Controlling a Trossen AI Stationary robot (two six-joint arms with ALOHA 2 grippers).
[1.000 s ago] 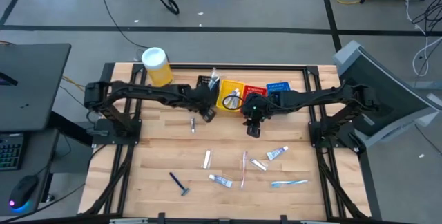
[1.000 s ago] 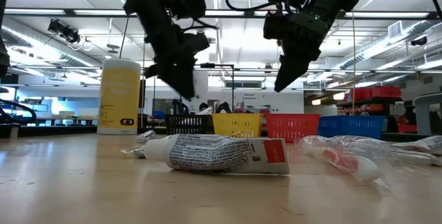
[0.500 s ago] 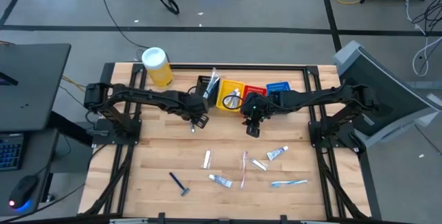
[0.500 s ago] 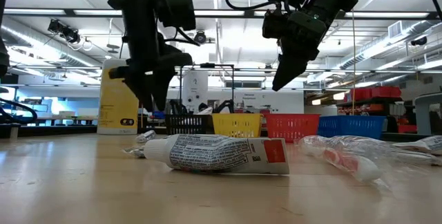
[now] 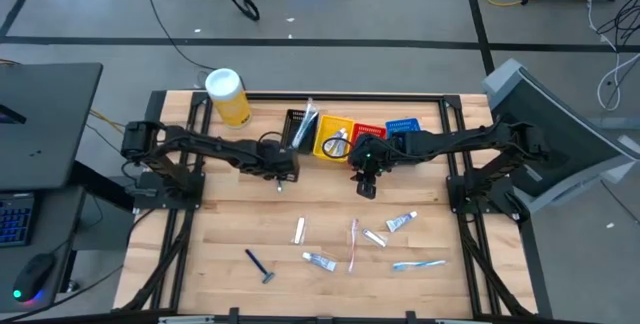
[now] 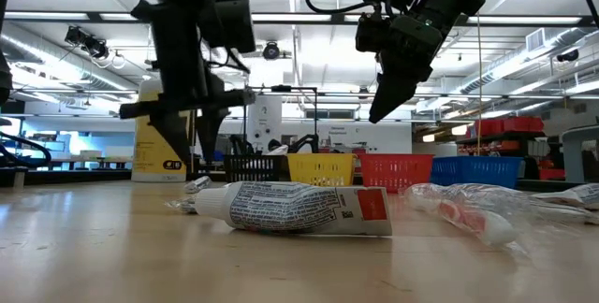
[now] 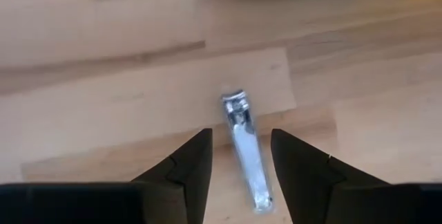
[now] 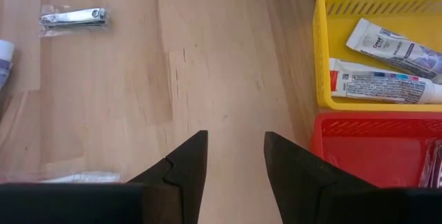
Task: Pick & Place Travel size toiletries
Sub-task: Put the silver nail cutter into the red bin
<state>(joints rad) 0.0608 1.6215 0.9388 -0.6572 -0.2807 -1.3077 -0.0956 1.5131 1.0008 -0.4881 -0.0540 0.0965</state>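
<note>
left gripper poised over nail clipper, pick step in hand.
fingers spread, straddling the clipper lying flat on the table; next: descend and close. right gripper spread, empty, beside the yellow basket.

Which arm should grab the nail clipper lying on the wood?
Left. The left claw hangs open over the nail clipper, fingers either side of it. The right claw hovers farther off, near the yellow basket.

nail clipper: silver | basket: yellow | basket: red | table: pale wood
</note>
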